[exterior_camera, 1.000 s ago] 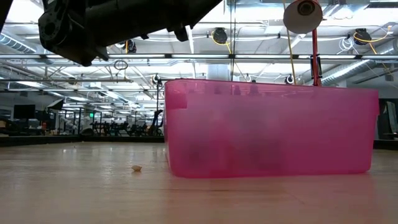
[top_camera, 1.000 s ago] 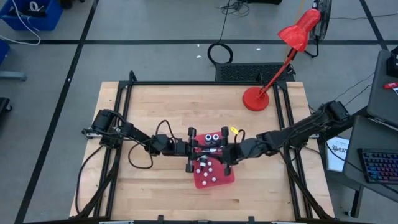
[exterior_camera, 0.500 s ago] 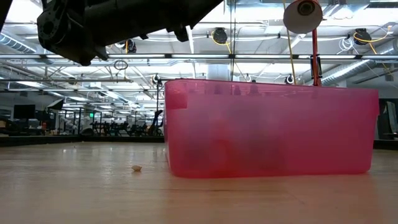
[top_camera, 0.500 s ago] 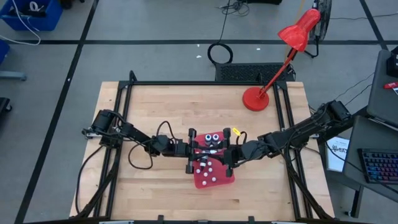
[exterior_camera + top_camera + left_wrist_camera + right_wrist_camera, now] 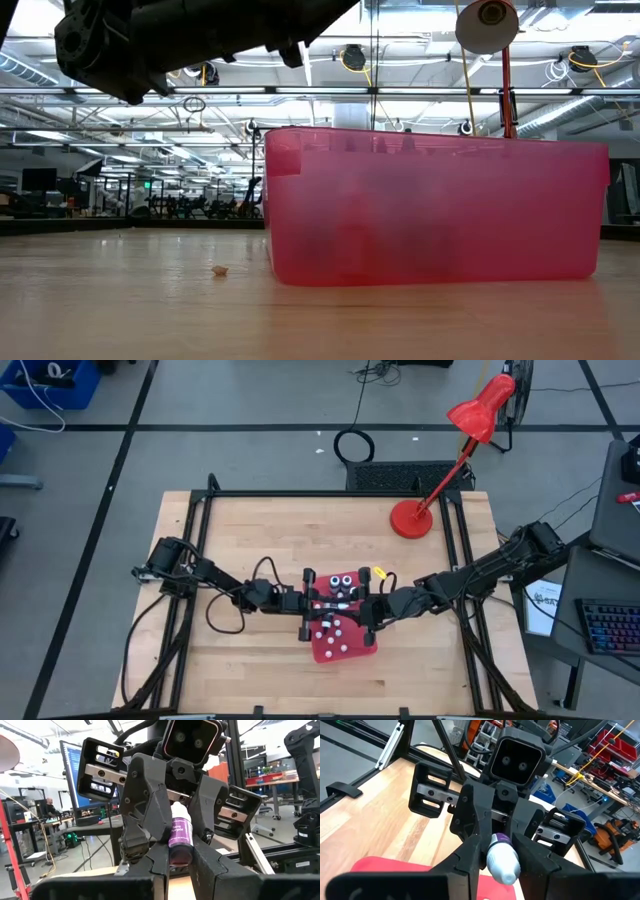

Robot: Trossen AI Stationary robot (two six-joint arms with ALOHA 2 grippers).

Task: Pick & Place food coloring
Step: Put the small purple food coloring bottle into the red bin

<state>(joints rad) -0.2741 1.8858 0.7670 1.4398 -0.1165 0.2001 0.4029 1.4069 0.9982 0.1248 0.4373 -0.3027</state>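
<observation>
In the low view, a pink tray [image 5: 435, 205] sits closest, right of centre on the wooden table [image 5: 130, 310], with a tiny crumb [image 5: 220, 270] just left of it. In the high view, the tray lies below the frame's centre, holding whitish pieces [image 5: 335, 632] of the food coloring. Over its upper half both arms meet. The left pincer [image 5: 318, 601] is clamped on a small bottle [image 5: 179, 836] with a purple label and white cap. The right pincer [image 5: 352, 603] faces it, its fingers [image 5: 470, 827] set on either side of the same bottle, not fully together. Farther back, in the upper right, a red lamp [image 5: 408, 518] stands on the table.
</observation>
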